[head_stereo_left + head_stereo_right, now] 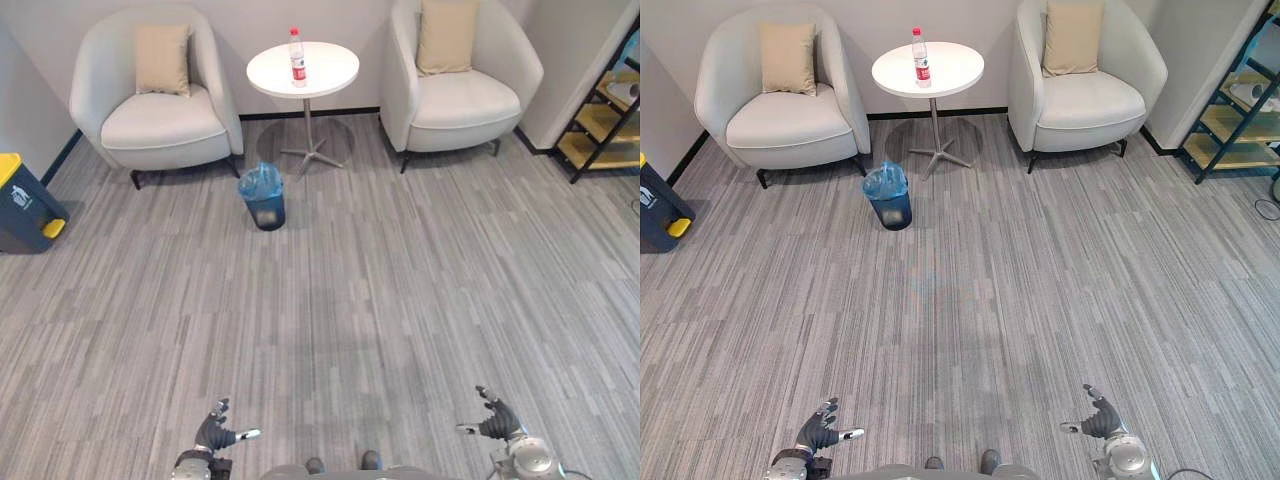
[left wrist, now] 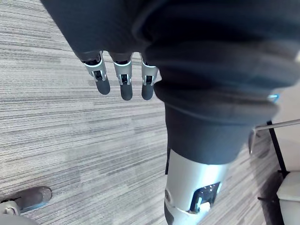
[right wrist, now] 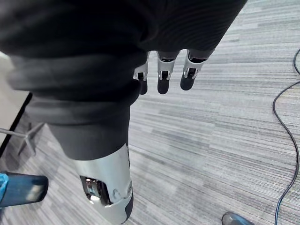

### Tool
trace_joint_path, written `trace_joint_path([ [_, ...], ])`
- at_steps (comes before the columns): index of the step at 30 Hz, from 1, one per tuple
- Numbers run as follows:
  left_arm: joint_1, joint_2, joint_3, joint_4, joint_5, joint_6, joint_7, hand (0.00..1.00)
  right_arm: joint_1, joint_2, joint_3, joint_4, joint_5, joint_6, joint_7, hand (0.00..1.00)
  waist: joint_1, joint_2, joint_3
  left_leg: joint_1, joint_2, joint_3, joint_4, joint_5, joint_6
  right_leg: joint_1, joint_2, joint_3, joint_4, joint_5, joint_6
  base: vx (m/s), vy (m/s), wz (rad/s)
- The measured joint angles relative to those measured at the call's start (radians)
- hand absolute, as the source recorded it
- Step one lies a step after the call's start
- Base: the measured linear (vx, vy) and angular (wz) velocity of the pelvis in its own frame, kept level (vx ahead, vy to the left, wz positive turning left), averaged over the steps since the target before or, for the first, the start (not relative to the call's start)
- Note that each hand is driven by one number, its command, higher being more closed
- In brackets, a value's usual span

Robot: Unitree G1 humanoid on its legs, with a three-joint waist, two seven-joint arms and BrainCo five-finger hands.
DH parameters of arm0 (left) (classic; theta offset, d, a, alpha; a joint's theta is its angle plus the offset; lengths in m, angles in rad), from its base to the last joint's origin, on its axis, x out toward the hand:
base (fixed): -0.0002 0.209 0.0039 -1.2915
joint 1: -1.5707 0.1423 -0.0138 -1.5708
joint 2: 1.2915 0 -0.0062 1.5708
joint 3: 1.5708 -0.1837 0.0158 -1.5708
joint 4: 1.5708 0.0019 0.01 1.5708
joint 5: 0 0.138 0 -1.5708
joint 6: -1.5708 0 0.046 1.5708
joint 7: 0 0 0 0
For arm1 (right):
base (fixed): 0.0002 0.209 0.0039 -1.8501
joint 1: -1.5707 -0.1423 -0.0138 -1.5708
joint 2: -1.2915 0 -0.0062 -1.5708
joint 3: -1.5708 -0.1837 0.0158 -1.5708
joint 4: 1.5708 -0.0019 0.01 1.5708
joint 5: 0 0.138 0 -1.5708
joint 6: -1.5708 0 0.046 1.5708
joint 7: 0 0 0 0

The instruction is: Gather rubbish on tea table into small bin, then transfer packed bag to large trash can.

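Observation:
A clear plastic bottle (image 1: pixel 297 57) with a red label and cap stands upright on the round white tea table (image 1: pixel 325 74) at the far side of the room. On the floor in front of the table sits the small dark bin (image 1: pixel 265 200), lined with a blue bag. The large dark trash can (image 1: pixel 24 205) with a yellow lid stands at the left wall. My left hand (image 1: pixel 216 432) hangs low at the near left, open and empty, its fingers (image 2: pixel 123 79) straight. My right hand (image 1: pixel 495 420) hangs at the near right, likewise open with relaxed fingers (image 3: pixel 163 75).
Two white armchairs (image 1: pixel 160 110) (image 1: pixel 455 85) with beige cushions flank the table. A black and wood shelf (image 1: pixel 605 115) stands at the right wall. Grey striped carpet (image 1: pixel 380 300) stretches between me and the table.

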Motion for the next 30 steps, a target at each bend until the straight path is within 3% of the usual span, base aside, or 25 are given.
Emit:
trace_joint_path([
  [14,0.000,-0.012,0.002,-0.018,-0.025,0.001,0.003,0.00,0.002,0.015,0.009,0.006,-0.008,0.004,-0.022,0.00,-0.005,0.018,-0.012,0.000,0.022,0.018,-0.003,0.000,0.000,0.015,0.025,0.012,-0.048,0.026,-0.008,0.00,-0.008,-0.04],
  [24,-0.004,-0.012,0.007,-0.030,-0.070,0.005,0.023,0.00,-0.053,0.067,-0.057,0.046,0.040,0.026,-0.049,0.00,0.002,-0.003,0.001,-0.072,0.024,0.020,0.041,-0.021,0.014,-0.040,0.025,0.017,-0.041,0.018,0.000,0.00,0.003,0.00],
  [27,0.002,-0.012,0.010,-0.072,-0.084,0.012,0.025,0.00,-0.070,0.082,-0.097,0.047,0.063,0.034,-0.065,0.00,0.005,-0.001,0.012,-0.114,0.032,0.022,0.133,-0.088,0.023,-0.132,0.013,-0.011,0.153,-0.109,0.031,0.03,0.030,-0.02],
  [28,0.002,-0.012,0.010,-0.095,-0.087,0.015,0.026,0.00,-0.073,0.083,-0.102,0.047,0.075,0.041,-0.069,0.00,0.004,-0.007,0.019,-0.122,0.023,0.020,0.179,-0.125,0.033,-0.181,-0.009,-0.020,0.291,-0.187,0.075,0.06,0.045,0.07],
  [30,-0.004,-0.010,0.010,-0.118,-0.094,0.015,0.030,0.00,-0.079,0.086,-0.100,0.047,0.100,0.046,-0.069,0.00,0.006,-0.013,0.029,-0.135,0.013,0.021,0.237,-0.187,0.056,-0.267,-0.047,-0.068,0.510,-0.225,0.095,0.13,0.062,-0.03],
])
